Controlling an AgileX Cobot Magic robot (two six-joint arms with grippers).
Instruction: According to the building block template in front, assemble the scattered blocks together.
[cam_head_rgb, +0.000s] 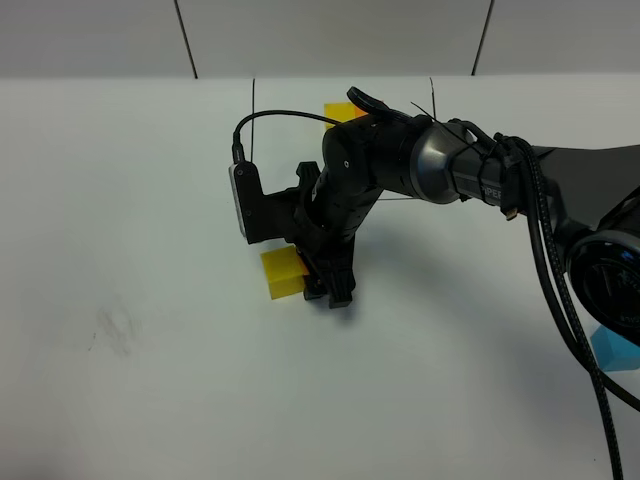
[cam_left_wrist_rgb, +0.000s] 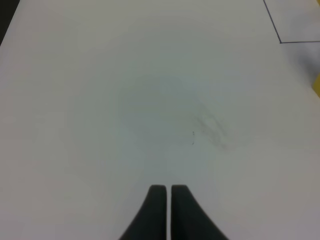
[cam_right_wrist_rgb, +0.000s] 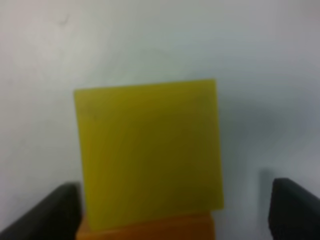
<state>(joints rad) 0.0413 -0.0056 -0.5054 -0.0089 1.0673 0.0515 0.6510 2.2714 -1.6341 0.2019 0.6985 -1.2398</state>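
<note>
A white matte table (cam_head_rgb: 150, 200) fills nearly the whole view under soft, even light. Behind it stands a pale grey panelled wall (cam_head_rgb: 330, 35) split by 2 dark slanted seams (cam_head_rgb: 186, 40). A faint grey smudge (cam_head_rgb: 115, 330) marks the tabletop's left front.

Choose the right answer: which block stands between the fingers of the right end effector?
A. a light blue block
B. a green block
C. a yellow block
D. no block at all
C: the right wrist view shows the yellow block between the spread fingers of the right end effector, with an orange block against one edge. The blue block lies far off in the high view.
</note>
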